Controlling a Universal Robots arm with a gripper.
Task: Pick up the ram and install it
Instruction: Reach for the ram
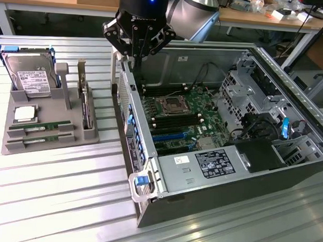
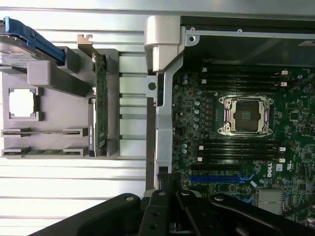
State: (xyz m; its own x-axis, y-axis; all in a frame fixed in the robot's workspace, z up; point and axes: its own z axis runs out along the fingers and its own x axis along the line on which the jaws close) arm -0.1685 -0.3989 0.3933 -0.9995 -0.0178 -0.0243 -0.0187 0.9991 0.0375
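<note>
Gripper (image 1: 136, 59), housing marked ROBOTIQ, hangs over the computer case (image 1: 201, 200) at its side wall, the one on the exterior view's left. Claw fully closed, nothing visible in it. The ram (image 1: 39, 126) lies flat in the grey holder (image 1: 49, 109) outside that same case wall, well apart from the gripper. Motherboard (image 2: 295, 123) inside the case reads DELL. Hard drive (image 1: 29, 77) label is not legible.

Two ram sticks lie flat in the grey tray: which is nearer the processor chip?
The inner ram stick, right beside the processor chip; the other stick lies along the tray's edge.
</note>
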